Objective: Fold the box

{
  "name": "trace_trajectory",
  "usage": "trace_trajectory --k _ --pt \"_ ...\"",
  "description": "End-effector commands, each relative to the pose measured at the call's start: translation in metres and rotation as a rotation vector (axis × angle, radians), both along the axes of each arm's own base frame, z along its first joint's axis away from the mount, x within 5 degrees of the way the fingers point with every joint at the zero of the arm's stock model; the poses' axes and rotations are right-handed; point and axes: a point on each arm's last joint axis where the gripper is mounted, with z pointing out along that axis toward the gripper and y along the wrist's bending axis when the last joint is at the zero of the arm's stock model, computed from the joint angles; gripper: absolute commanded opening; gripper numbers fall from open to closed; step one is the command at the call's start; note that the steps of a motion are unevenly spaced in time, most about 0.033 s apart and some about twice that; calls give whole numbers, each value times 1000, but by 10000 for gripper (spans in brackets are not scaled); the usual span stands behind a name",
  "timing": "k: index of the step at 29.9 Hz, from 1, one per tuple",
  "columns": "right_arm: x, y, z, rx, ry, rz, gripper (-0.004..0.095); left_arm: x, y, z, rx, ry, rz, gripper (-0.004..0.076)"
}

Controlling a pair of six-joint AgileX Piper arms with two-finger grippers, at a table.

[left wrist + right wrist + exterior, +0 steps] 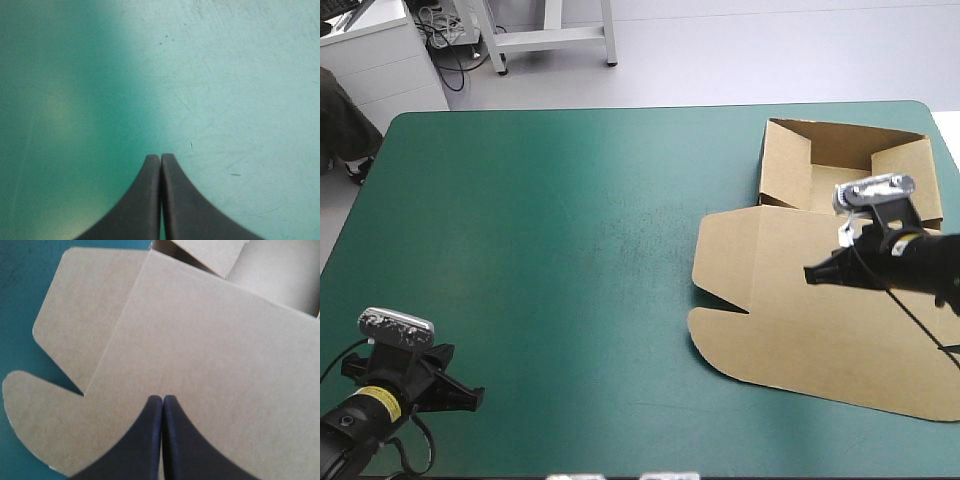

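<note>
Here the box [780, 300] is an open tray (lid lying flat).

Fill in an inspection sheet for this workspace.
surface: teal-green table cover, lightly scuffed
job's things: brown cardboard box, an open tray with walls raised at the far right; lid lying flat toward the near edge
clutter: nothing seen
grippers: left gripper, two black fin-shaped fingers shut, over bare cover at the near left; right gripper shut, over the lid
cables: white and black ones on the floor beyond the table, at the far left
surroundings: white cabinet and metal stand beyond the table, at the far left
</note>
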Motion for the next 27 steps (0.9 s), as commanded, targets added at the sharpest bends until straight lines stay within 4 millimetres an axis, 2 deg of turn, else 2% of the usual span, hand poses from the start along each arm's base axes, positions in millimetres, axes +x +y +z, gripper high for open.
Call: trace_trajectory --k 1,8,14,21,27 --pt "-30 -2 -1 17 -97 -4 -20 -6 1 1 -49 -58 -9 -32" --pt "-82 -6 -34 20 -114 -4 -21 -16 4 -15 -84 -43 -15 -32" --pt "-118 -5 -57 86 -202 -5 -23 -17 4 -14 -91 -57 -17 -32" --pt "-146 -8 -81 89 -294 2 -23 -17 4 -14 -95 -60 -18 -32" --pt "-154 -9 -88 92 -340 -2 -23 -17 3 -15 -103 -56 -20 -32"
